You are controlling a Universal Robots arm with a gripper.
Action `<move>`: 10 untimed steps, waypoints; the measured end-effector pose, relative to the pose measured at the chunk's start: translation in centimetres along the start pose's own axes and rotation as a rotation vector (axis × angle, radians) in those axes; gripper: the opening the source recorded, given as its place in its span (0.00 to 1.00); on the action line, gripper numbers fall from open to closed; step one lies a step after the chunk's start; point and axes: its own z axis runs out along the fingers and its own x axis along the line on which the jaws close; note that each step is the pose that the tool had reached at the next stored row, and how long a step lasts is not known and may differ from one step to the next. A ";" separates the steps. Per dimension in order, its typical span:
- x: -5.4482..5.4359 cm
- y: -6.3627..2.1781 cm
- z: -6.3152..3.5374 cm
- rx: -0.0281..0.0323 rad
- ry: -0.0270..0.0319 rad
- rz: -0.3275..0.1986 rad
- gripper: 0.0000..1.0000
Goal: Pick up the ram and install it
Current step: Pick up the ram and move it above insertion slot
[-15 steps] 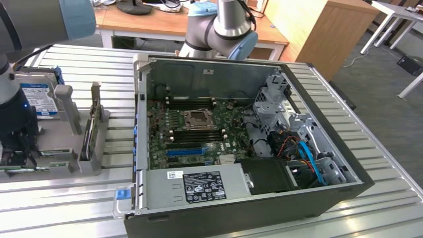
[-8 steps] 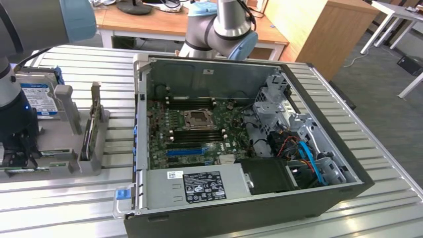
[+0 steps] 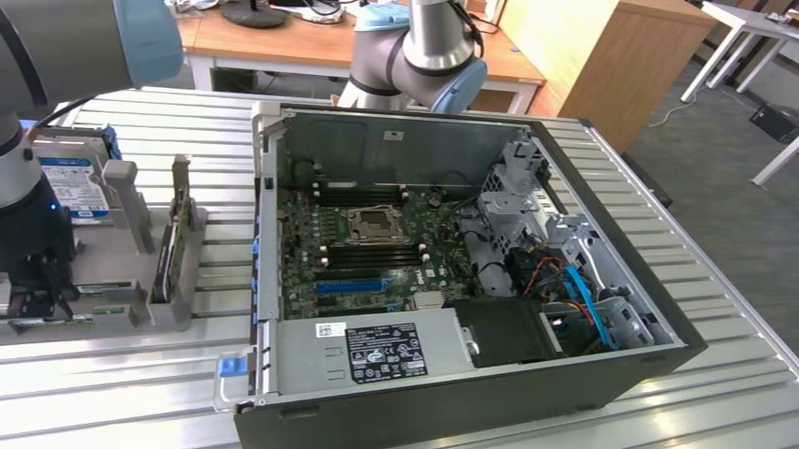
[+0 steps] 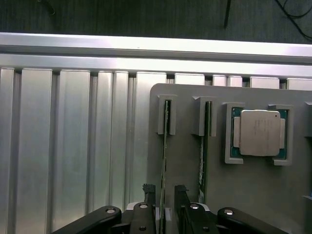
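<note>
Jaws stand open, straddling the upright ram (image 4: pixel 164 161).

There are two sticks of ram on one grey holder plate (image 4: pixel 183 165): the first ram stick (image 4: pixel 165 146) and the second ram stick (image 4: pixel 203 151). One processor (image 4: pixel 260 132) lies on the same plate. The table (image 3: pixel 724 262) carries one open computer case (image 3: pixel 399 150). Inside the case are one motherboard (image 3: pixel 312 262), one processor socket (image 3: pixel 373 225), one blue expansion slot (image 3: pixel 350 283) and one power supply (image 3: pixel 374 348). Outside it sits one hard drive (image 3: pixel 69 182). There are two robot arms (image 3: pixel 425 56).
</note>
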 end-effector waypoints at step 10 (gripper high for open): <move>0.0 -0.01 0.54 -0.0002 0.0003 -0.005 0.30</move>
